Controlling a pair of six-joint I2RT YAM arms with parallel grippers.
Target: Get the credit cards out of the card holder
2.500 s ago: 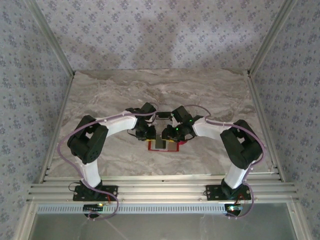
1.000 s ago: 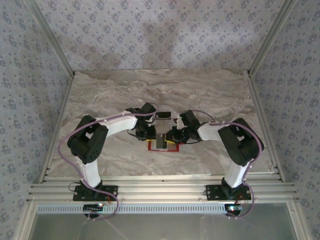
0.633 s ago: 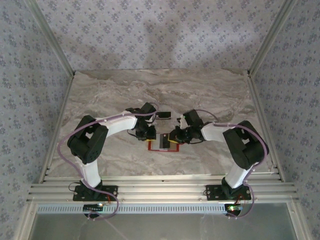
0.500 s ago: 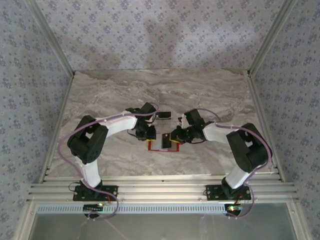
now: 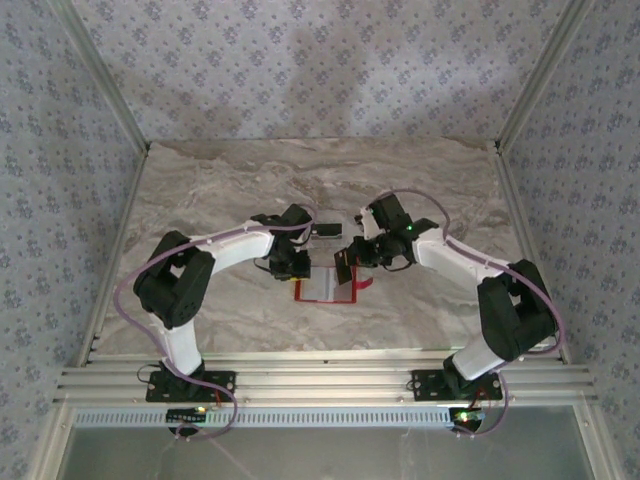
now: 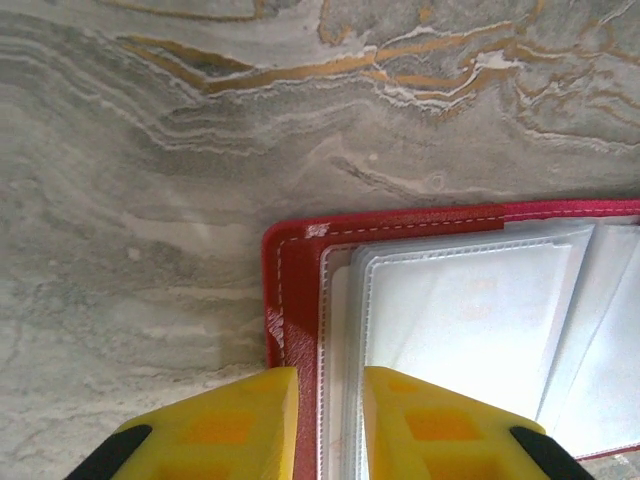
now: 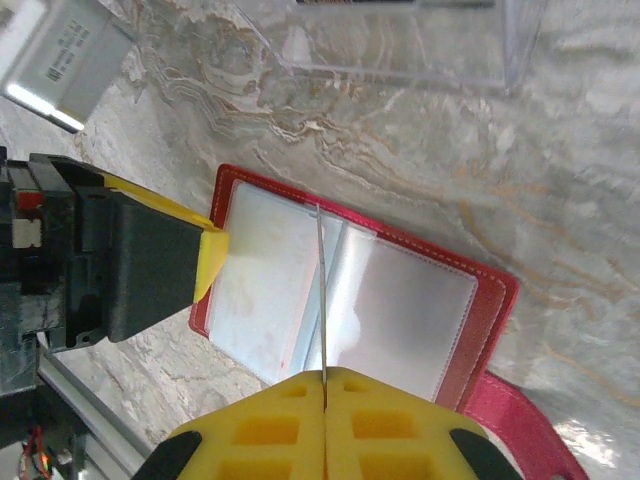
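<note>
The card holder (image 5: 325,292) lies open and flat on the marble table, a red wallet with pale clear pockets (image 7: 400,315). My right gripper (image 7: 325,385) is shut on one of the credit cards (image 7: 320,290), seen edge-on as a thin line above the pockets. From above, that dark card (image 5: 343,268) hangs at the holder's far right corner under the right gripper (image 5: 350,262). My left gripper (image 6: 328,420) stands narrowly open, its yellow fingertips (image 6: 250,410) resting astride the holder's red left edge (image 6: 300,300). A second card (image 7: 58,62) lies in a clear plastic box.
A clear plastic box (image 7: 400,45) stands on the table beyond the holder. The holder's red snap tab (image 7: 525,420) sticks out on its right side. The left gripper's black body (image 7: 100,265) sits close against the holder's left edge. Patterned walls enclose the table.
The right gripper has drawn the dark card off the holder's middle and lifted it back and to the right. The right arm has raised its gripper. The left arm has stayed put.
</note>
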